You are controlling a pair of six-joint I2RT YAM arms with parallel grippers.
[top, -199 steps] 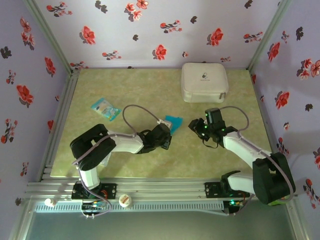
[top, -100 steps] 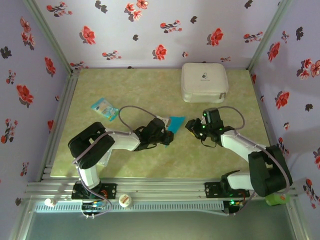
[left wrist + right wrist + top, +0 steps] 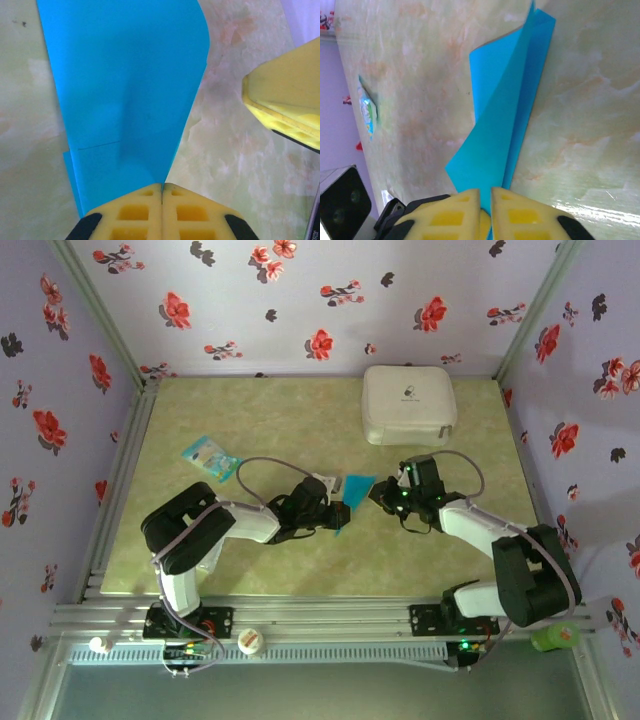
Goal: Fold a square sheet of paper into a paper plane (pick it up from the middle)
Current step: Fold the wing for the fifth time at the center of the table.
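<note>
The square sheet of paper is teal-blue and folded into a narrow, creased, pointed shape, held by my left gripper over the middle of the table. In the left wrist view the paper fans upward from my left gripper, whose yellow jaws are pressed together on its lower tip. In the right wrist view the paper lies beyond my right gripper, whose jaws stand a sliver apart with nothing between them. From above, my left gripper and right gripper face each other closely.
A white case sits at the back right. A small pale-blue printed packet lies at the left. Floral walls close in three sides. A yellow finger of the right gripper shows beside the paper.
The right gripper has moved left toward the paper and is closing. The left gripper has kept its grip and shifted the paper slightly right.
</note>
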